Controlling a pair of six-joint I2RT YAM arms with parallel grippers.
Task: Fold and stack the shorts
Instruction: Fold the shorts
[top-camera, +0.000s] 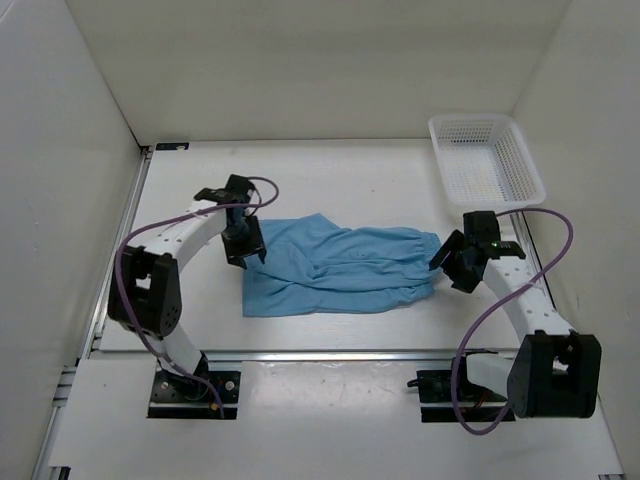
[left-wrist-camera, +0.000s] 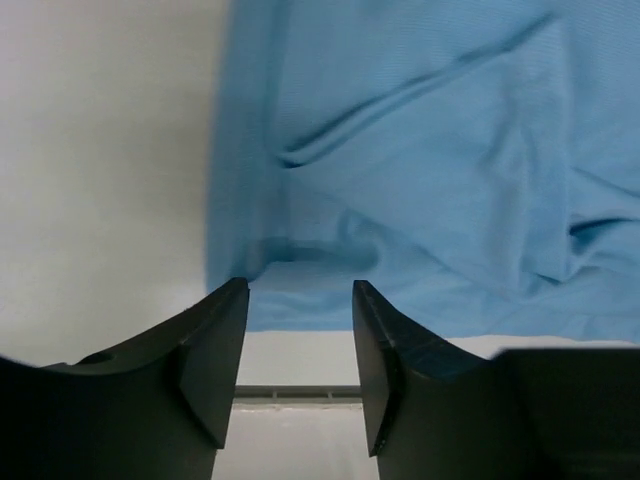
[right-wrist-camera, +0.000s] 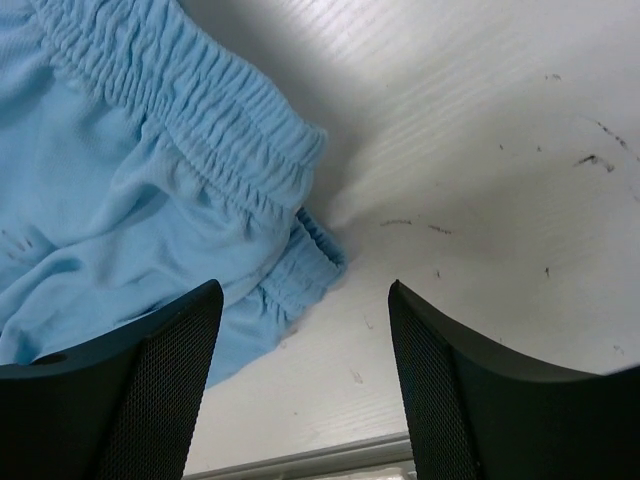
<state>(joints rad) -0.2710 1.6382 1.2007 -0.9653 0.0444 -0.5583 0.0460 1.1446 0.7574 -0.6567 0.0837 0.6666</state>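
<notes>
The light sky-blue shorts (top-camera: 335, 268) lie spread and rumpled across the middle of the table, waistband to the right. My left gripper (top-camera: 243, 247) hangs open and empty just above their left edge; in the left wrist view the wrinkled blue cloth (left-wrist-camera: 430, 170) fills the space past the fingers (left-wrist-camera: 215, 350). My right gripper (top-camera: 452, 266) is open and empty beside the right end; the right wrist view shows the gathered elastic waistband (right-wrist-camera: 190, 110) up and left of the jaws, with bare table between the fingers (right-wrist-camera: 165, 390). The drawstring is hidden.
A white mesh basket (top-camera: 487, 160) stands at the back right against the wall. White walls close the table on the left, back and right. A metal rail (top-camera: 320, 353) runs along the near edge.
</notes>
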